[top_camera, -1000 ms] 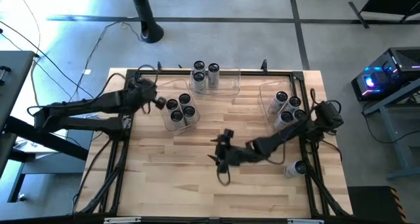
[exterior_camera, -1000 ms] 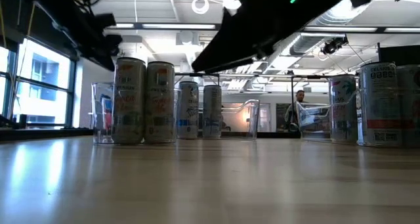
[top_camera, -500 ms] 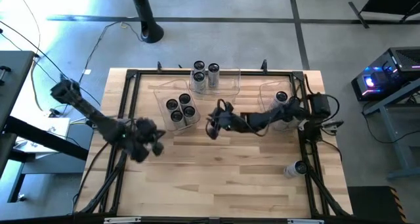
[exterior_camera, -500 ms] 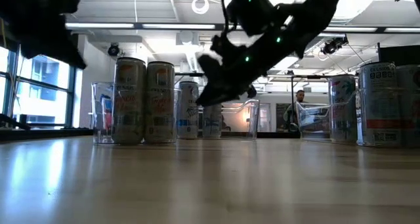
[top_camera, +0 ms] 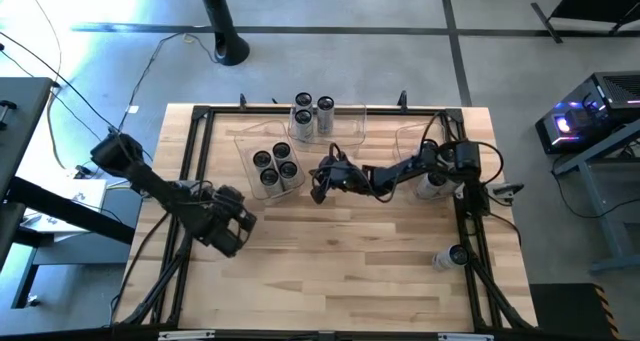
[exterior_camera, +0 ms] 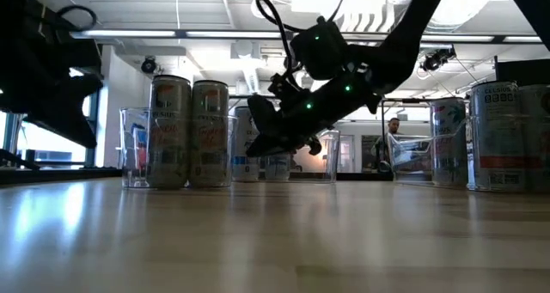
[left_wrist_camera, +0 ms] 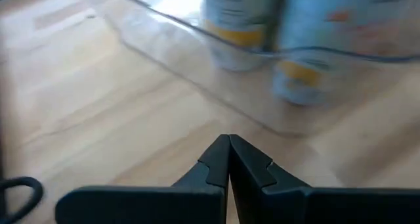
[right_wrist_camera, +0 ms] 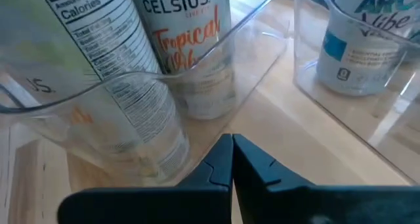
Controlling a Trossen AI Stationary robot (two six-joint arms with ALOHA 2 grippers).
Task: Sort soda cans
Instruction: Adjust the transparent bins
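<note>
Soda cans with dark tops stand in three clear bins: several in the left bin [top_camera: 275, 167], three in the far bin [top_camera: 313, 114], and some in the right bin [top_camera: 432, 153], partly hidden by my right arm. One can [top_camera: 455, 254] sits alone by the table's right edge. My right gripper [top_camera: 318, 181] hangs shut just right of the left bin, above the table [exterior_camera: 255, 147], with nothing in it. My left gripper [top_camera: 245, 221] is shut and empty, near-left of that bin. Its wrist view shows the bin wall [left_wrist_camera: 216, 79] ahead.
A black frame [top_camera: 200, 116] runs round the tabletop. Bare wood [top_camera: 340, 271] spreads over the near half of the table. In the right wrist view the left bin's corner [right_wrist_camera: 197, 73] stands close ahead of the shut fingers, with the far bin [right_wrist_camera: 354, 60] beyond.
My right gripper has gone from the table's middle toward the far edge, up to the left bin's right side, and has shut with nothing in it. My left gripper has drawn back from the left bin's far-left side toward the near-left and sunk lower.
</note>
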